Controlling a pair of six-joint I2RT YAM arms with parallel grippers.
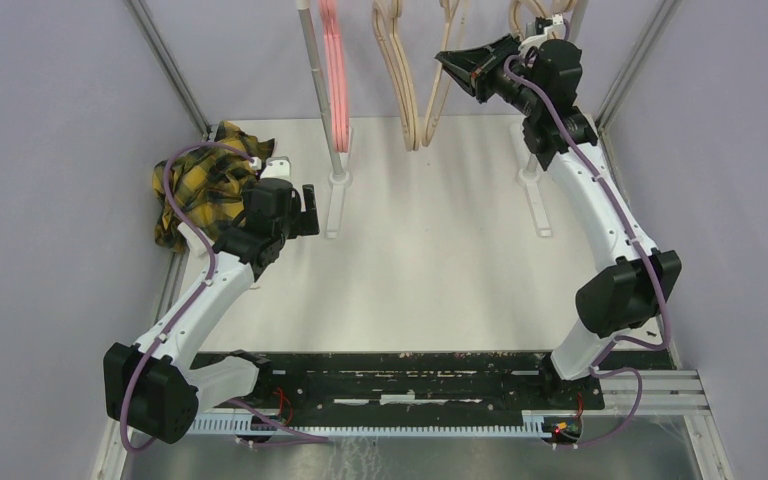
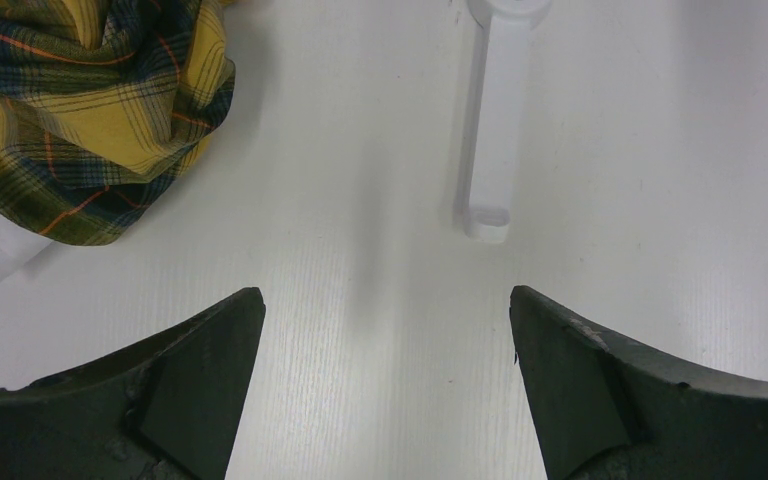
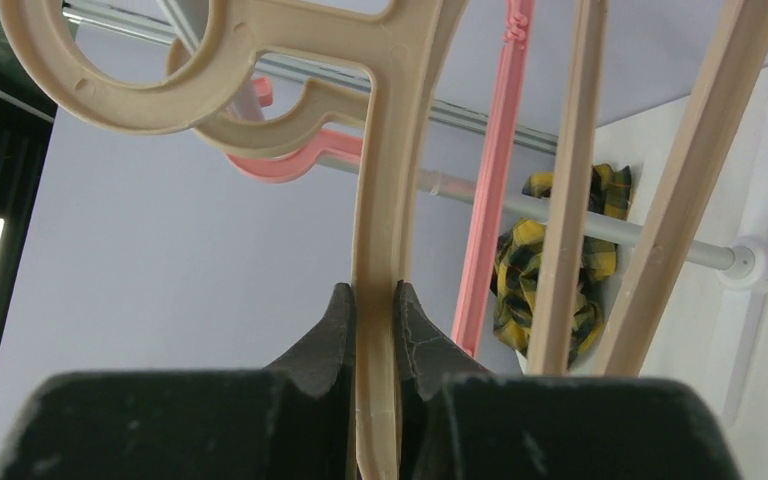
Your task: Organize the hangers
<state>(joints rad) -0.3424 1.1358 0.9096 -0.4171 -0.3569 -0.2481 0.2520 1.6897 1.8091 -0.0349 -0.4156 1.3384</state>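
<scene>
The right gripper (image 3: 374, 300) is closed on the stem of one beige hanger (image 3: 385, 200), with one finger on each side of it, high up at the far edge of the table (image 1: 430, 260) and toward its far right corner. The stem runs straight up out of the jaws, and its hook (image 3: 120, 112) is above the fingers, at the rail (image 3: 460, 115); the rail itself runs along the far edge. So the long axis of the held hanger is vertical, and I judge that the next move must either lift the hook off or slide it sideways on the rail. The other beige hangers (image 1: 400, 90) hang just beside it, and the pink hangers (image 1: 335, 70) are further toward the far left corner. The left gripper (image 2: 385, 300) is wide open and holds nothing. It is low over the table near the plaid cloth (image 2: 90, 110) at the far left corner, well apart from all hangers, so the right arm is the nearer one.
</scene>
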